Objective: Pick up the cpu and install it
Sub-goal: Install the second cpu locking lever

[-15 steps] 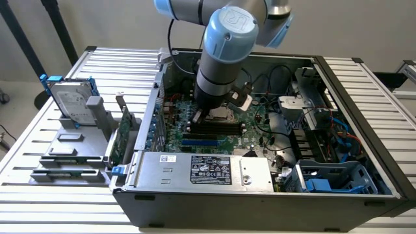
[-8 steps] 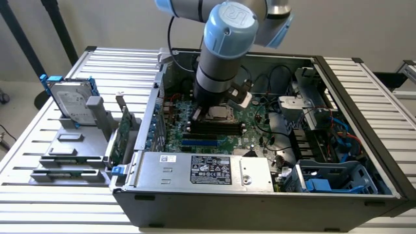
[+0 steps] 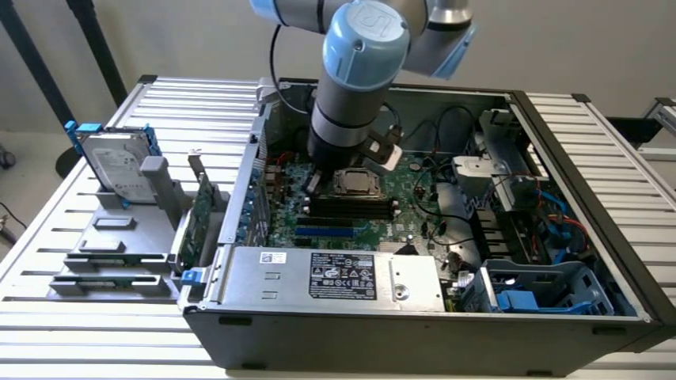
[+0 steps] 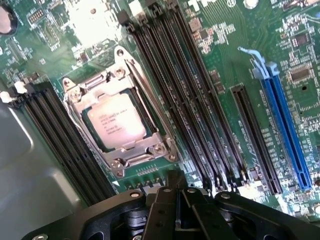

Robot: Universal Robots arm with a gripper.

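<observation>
1. The gripper (image 4: 176, 200) is closed and holds nothing; in the wrist view its black fingers (image 4: 167, 192) are pressed together just above the motherboard (image 4: 225, 45).
2. The cpu (image 4: 115, 121) sits flat inside its socket, and the metal retention frame (image 4: 150, 145) lies around its edges.
3. In the exterior view the cpu (image 3: 354, 181) is seen near the middle of the open computer case (image 3: 423, 324), just beside the lower end of the robot arm (image 3: 354, 87).
4. Black memory slots (image 4: 180, 95) run on both sides of the socket, and one blue slot lies further away.
5. The grey power supply (image 3: 328, 277) with a black label is at the near edge of the case.
6. On the exterior view's left, a hard drive (image 3: 111, 166) with blue rails stands in a grey holder (image 3: 116, 253) on the table (image 3: 63, 332).
</observation>
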